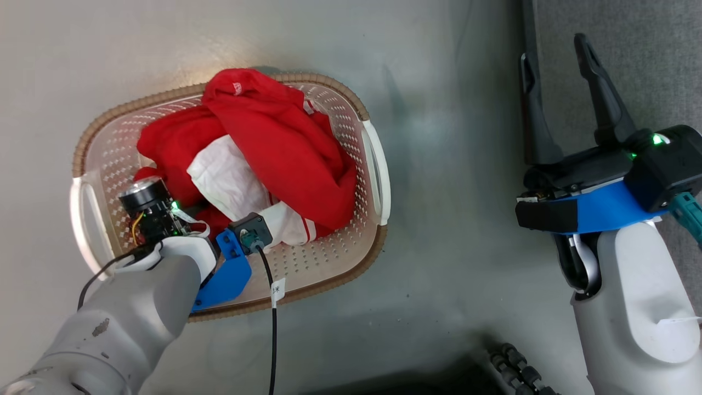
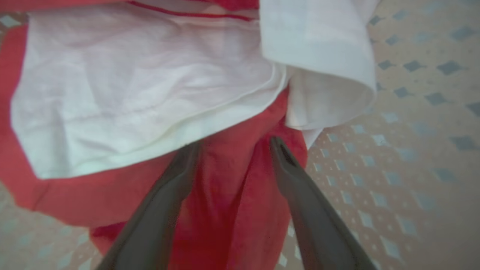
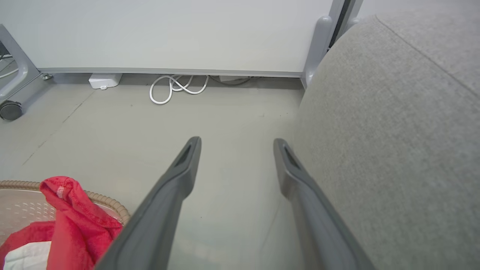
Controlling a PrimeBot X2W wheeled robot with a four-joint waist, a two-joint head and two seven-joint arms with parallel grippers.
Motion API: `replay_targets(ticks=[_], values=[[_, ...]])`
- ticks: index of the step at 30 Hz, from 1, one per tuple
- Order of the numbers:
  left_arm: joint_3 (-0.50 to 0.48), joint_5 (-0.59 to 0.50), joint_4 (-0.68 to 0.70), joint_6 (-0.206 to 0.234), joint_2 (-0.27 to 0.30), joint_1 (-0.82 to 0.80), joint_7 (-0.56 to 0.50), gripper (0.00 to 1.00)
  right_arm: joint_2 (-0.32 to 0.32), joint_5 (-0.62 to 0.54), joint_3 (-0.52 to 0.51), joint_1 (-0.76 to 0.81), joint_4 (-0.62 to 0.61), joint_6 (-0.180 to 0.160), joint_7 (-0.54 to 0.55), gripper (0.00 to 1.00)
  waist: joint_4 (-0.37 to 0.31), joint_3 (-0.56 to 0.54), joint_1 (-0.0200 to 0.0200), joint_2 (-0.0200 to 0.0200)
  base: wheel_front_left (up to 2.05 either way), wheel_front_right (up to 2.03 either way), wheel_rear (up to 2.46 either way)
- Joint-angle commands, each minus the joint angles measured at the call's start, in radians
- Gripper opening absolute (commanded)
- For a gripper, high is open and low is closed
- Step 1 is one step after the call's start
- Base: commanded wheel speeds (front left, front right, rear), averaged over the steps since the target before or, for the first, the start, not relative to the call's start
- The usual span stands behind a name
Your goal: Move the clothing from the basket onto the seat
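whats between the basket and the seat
Bare grey floor lies between basket and seat, shown in head and right wrist views; the right gripper is at the seat's edge.

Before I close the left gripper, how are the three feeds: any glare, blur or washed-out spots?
Head view: a glare patch on the glossy floor beyond the basket; the clothing is evenly lit. Left wrist view: soft focus, the left gripper and the fabric near it blurred, white panel nearly washed out. Right wrist view: sharp, even light, the seat weave legible.
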State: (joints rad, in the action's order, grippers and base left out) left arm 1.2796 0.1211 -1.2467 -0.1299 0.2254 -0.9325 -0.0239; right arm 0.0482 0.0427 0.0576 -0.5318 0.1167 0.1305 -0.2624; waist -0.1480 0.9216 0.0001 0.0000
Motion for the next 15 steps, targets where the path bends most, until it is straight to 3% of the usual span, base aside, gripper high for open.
replay_targets(ticks=[1,15], values=[[0.003,-0.008,-0.004,-0.001,0.008,-0.03,-0.01,1.0,0.004,-0.005,-0.007,-0.021,-0.012,0.0,-0.004,1.0,-0.013,0.031,-0.0001,0.0,0.0,0.0,0.0],[0.003,-0.034,-0.02,-0.001,0.023,-0.079,-0.038,1.0,0.004,0.006,-0.025,-0.026,-0.048,0.0,-0.004,1.0,-0.035,0.104,-0.0001,0.0,0.0,0.0,0.0]])
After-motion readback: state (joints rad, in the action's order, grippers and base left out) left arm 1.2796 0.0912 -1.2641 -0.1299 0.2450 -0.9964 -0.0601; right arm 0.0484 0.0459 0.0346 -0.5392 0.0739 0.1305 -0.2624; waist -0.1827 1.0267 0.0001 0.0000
